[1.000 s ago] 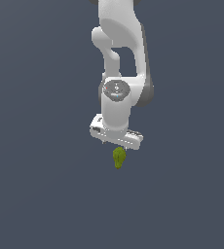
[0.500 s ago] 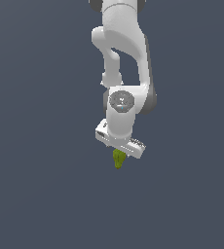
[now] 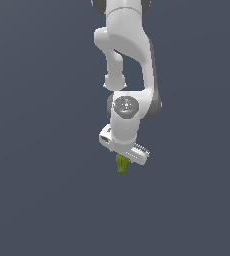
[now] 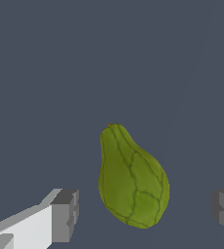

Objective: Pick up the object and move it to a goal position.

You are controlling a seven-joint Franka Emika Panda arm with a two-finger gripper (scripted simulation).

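The object [image 3: 121,164] is a small olive-green, lumpy, pear-like thing with ridged sides. In the exterior view it lies on the dark grey floor, partly hidden under the white gripper [image 3: 124,161], which stands right over it. In the wrist view the object [image 4: 131,180] lies between the two grey fingertips [image 4: 65,214], closer to that one than to the other at the frame edge. My gripper [image 4: 145,211] is open wide and touches nothing; there are clear gaps on both sides of the object.
The plain dark grey floor [image 3: 47,200] surrounds the arm. No other object shows in either view.
The arm has come down and the hand has turned. The gripper now stands closer over the object and hides more of it. The object has not moved.
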